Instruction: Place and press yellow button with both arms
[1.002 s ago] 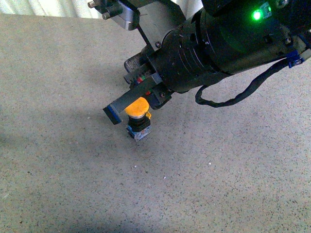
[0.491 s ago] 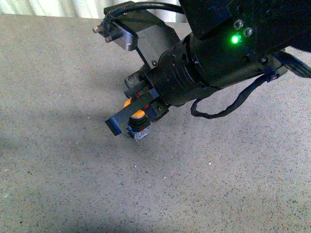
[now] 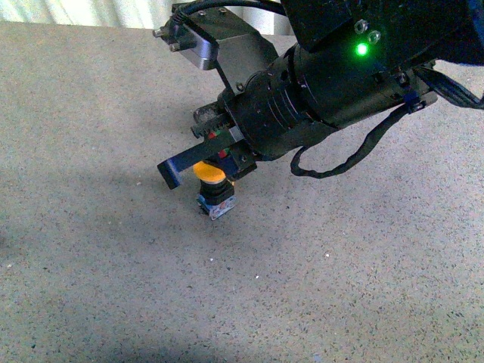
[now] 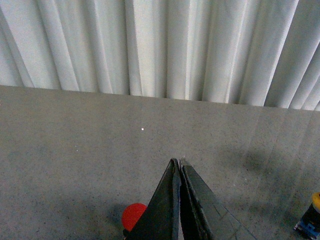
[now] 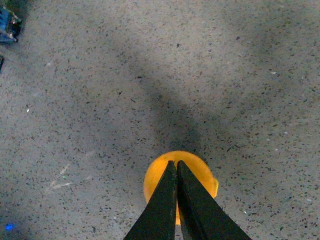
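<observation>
Yellow button (image 3: 209, 173) beneath right gripper (image 5: 174, 165)

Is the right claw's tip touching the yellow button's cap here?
Cannot tell. The right wrist view shows the shut right claw overlapping the dome of the yellow button; the front view shows it over the cap; neither shows contact or a gap.

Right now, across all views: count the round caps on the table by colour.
yellow button: 1
red cap: 1, partly hidden, so I cannot tell what it sits on
Total: 2
</observation>
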Available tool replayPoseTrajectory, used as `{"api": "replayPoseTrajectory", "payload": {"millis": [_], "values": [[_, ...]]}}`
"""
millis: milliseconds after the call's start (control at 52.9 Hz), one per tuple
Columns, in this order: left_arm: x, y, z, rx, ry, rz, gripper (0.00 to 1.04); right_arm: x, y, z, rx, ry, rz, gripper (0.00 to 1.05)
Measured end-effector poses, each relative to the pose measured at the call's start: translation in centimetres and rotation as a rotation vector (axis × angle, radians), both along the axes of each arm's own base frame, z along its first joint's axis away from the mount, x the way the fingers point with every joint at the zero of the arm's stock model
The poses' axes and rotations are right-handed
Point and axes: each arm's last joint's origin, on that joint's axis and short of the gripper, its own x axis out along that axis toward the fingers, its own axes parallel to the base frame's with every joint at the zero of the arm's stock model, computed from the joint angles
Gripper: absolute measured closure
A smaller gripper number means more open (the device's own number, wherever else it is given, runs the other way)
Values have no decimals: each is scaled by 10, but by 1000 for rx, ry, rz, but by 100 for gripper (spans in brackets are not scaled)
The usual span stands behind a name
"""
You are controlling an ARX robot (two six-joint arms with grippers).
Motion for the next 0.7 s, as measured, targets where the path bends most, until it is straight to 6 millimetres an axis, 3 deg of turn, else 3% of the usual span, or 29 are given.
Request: {"api": "replayPoseTrajectory", "payload": {"millis": [113, 208, 321, 378, 454, 699], "values": [[0, 0, 0, 0, 0, 0, 103, 2, -9, 18, 66, -43, -48, 103], [0, 0, 0, 0, -1, 0, 103, 4, -30, 64, 146, -183, -142, 103], [0, 0, 0, 0, -1, 0, 103, -15, -66, 98, 153, -367, -288, 80], [0, 0, 0, 0, -1, -1, 103, -30, -80, 97, 129, -600, -516, 91], [0, 0, 0, 0, -1, 0, 103, -52, -98, 90, 150, -754, -664, 103], [0, 0, 0, 0, -1, 0, 103, -115, -139, 60, 170, -790, -699, 103]]}}
